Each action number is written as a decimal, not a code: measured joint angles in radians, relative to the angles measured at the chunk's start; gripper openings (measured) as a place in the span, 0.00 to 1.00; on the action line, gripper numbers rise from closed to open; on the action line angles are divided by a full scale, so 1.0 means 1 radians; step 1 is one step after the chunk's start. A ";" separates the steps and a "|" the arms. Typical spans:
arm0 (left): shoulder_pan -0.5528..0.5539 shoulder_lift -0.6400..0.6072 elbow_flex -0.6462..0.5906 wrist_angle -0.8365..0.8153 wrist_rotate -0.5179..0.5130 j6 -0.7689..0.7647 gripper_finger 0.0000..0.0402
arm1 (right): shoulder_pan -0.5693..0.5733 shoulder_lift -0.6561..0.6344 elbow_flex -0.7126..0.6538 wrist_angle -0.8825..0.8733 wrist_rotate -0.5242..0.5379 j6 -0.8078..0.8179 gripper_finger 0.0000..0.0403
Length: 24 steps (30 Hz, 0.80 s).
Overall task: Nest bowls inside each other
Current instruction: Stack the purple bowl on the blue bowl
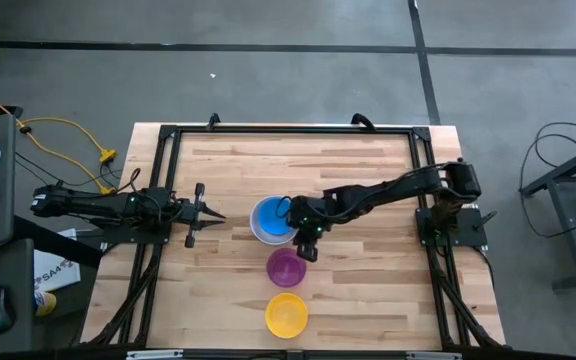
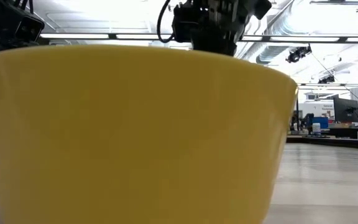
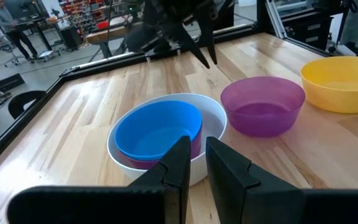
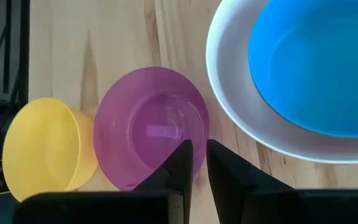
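A white bowl [image 1: 258, 232] stands mid-table with a blue bowl [image 1: 270, 216] nested in it. In the left wrist view a pinkish bowl's rim [image 3: 157, 162] shows under the blue bowl [image 3: 157, 127]. Toward the near edge, a purple bowl [image 1: 286, 267] and a yellow bowl [image 1: 286, 313] rest on their bases. My right gripper [image 1: 308, 248] hangs shut, slanting down, over the purple bowl's rim [image 4: 188, 127] beside the white bowl [image 4: 241, 124], and touches nothing. My left gripper [image 3: 194, 168] waits slightly open at the table's left, pointing level at the white bowl [image 3: 213, 124].
Black frame rails [image 1: 288, 128] run along the table's edges. Bare wood lies on the far half and to the right of the bowls. The yellow bowl [image 2: 135, 137] fills the low view. A person [image 3: 5, 25] stands in the room beyond the table.
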 joint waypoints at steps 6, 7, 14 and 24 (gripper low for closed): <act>0.000 0.000 0.000 0.000 0.000 0.000 0.13 | 0.001 0.011 0.006 0.028 -0.003 -0.006 0.10; 0.000 0.000 0.000 0.000 0.000 0.000 0.13 | 0.002 0.011 0.009 0.029 0.000 -0.007 0.10; 0.000 0.000 0.000 0.000 0.000 0.000 0.13 | 0.007 0.011 0.009 0.014 0.017 0.026 0.20; 0.000 0.000 0.000 0.000 0.000 0.000 0.13 | 0.024 0.011 0.009 -0.006 0.038 0.128 0.35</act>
